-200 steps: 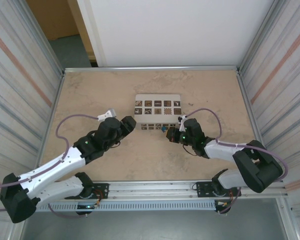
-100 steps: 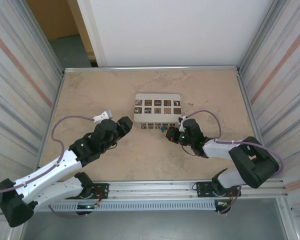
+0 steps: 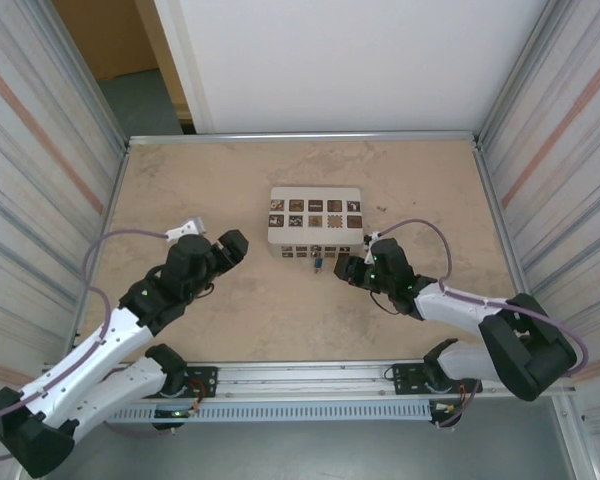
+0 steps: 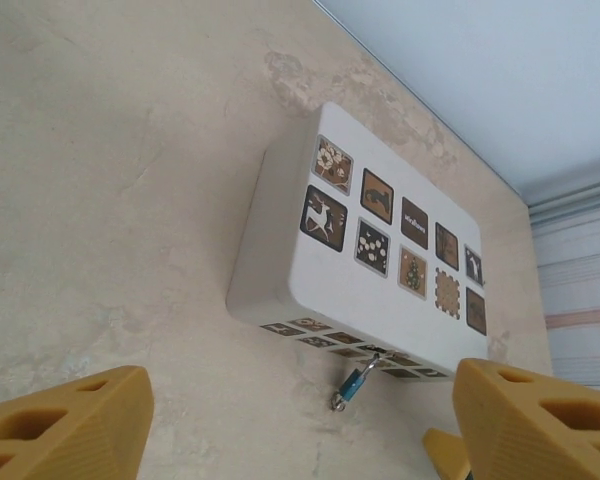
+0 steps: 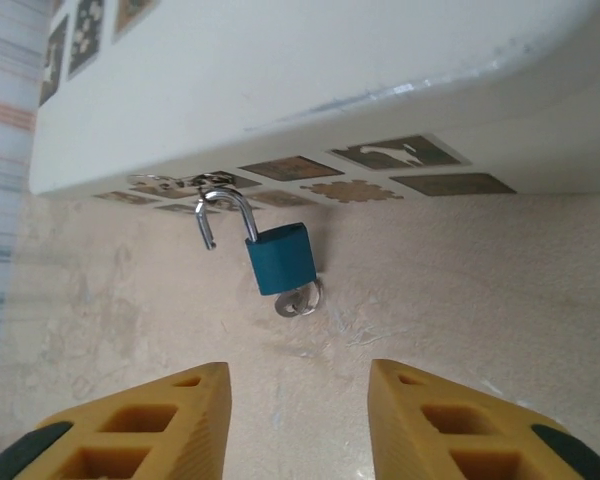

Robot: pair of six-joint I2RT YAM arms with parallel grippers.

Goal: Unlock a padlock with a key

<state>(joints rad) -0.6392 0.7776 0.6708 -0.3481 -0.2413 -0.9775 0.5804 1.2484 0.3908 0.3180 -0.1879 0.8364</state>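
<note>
My right end effector is released, its two yellow fingers spread with nothing between them, and it hangs low over the bench just short of the padlock. My left end effector is likewise spread and empty, well off to the left of the white box.

The padlock sits at the foot of the box's near face, its shackle hooked through a small clasp there, and the blue body seems to rest on the bench. One shackle leg ends free in the air beside the body, so I judge the lock is already sprung. The key is seated in the bottom of the body.

If I go in again, I would line up with the key and close on its head alone, not on the blue body. Any turning should stay gentle, because the lock is tied to the box through that clasp and a pull could drag the box along.

The padlock's long axis runs from the shackle at the box toward the key at my end. In the right wrist view that is upper left to lower right. From the top camera it points away from the box front toward the near edge of the bench.
</note>
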